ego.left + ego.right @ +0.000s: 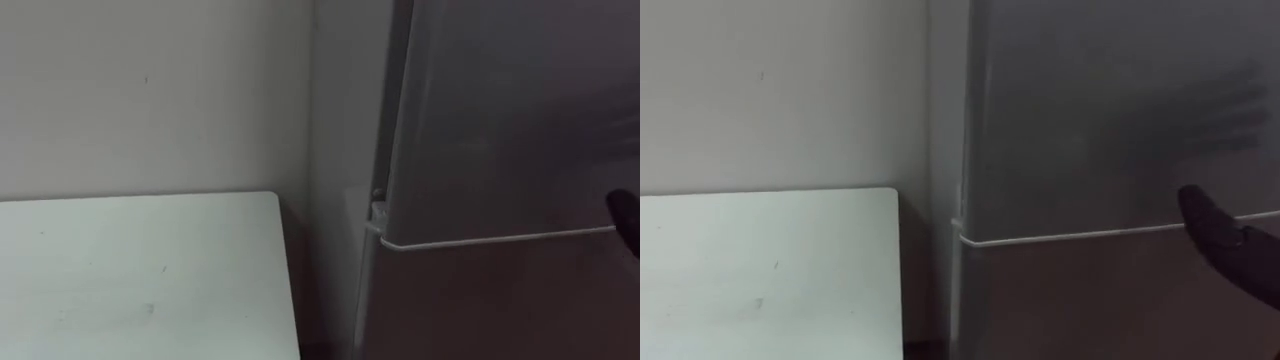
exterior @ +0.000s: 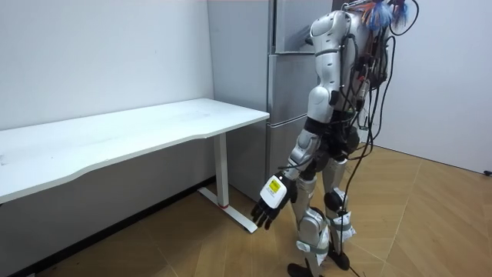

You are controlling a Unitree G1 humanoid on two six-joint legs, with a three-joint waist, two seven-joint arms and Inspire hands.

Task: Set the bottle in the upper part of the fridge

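White table point(image 1: 140, 270) beside tall upright fridge point(image 1: 500, 130)

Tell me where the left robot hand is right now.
In the room view the left robot hand hangs open, low at the robot's side, near the foot of the white table and before the fridge.

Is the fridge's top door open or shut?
Slightly open: the upper fridge door sits ajar above the lower door, with a dark gap along its left edge.

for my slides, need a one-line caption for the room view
Robot stands facing the fridge beside the white table, left hand hanging open at its side.
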